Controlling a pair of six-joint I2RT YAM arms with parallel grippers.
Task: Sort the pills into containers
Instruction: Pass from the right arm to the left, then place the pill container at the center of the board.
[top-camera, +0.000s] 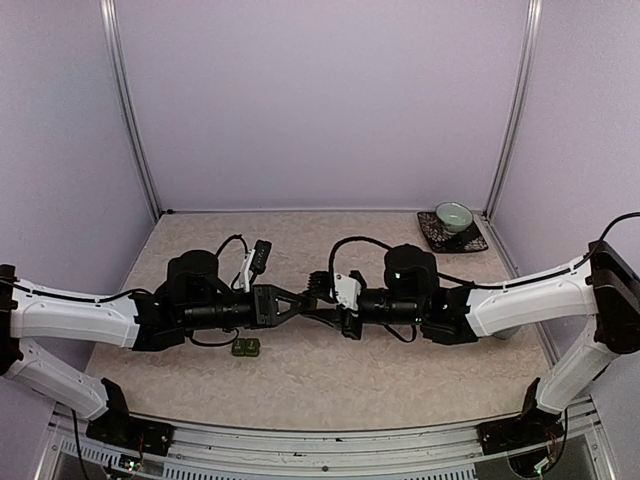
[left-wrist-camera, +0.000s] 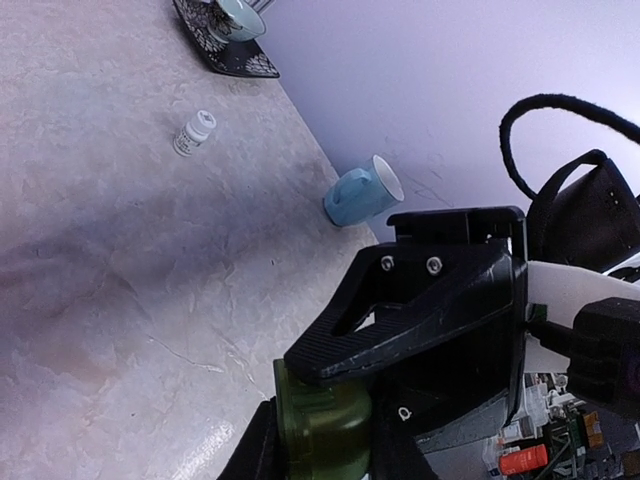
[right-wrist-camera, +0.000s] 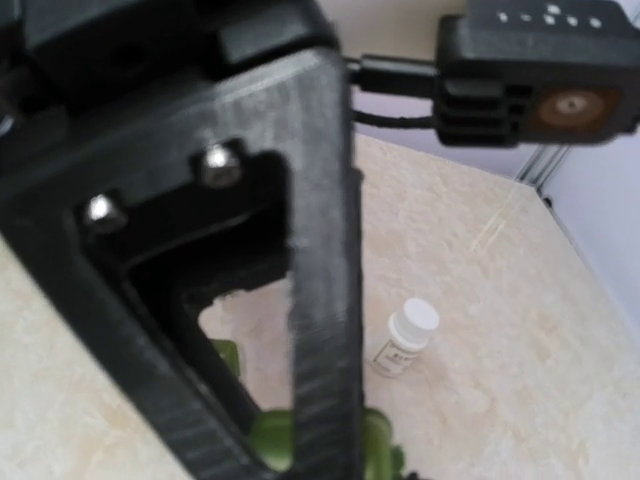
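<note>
olive-green plastic, seemingly one of the containers (left-wrist-camera: 320, 432), sits clamped in the left pincer (top-camera: 303, 298), well apart from the saucer (top-camera: 465, 242), to its near left. the right pincer (top-camera: 322, 288) meets it tip to tip; whether it grips, i cannot tell. a dark green strip (top-camera: 245, 347) lies on the bench (top-camera: 400, 380), farther still from the saucer. likely step: opening a lid. next calls for a steady counter-hold, then reaching the pill bottle (right-wrist-camera: 405, 338).

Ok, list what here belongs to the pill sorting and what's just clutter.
Job:
held green container
dark green strip
white pill bottle

Lying about:
pale blue mug
green bowl on its dark saucer
</note>
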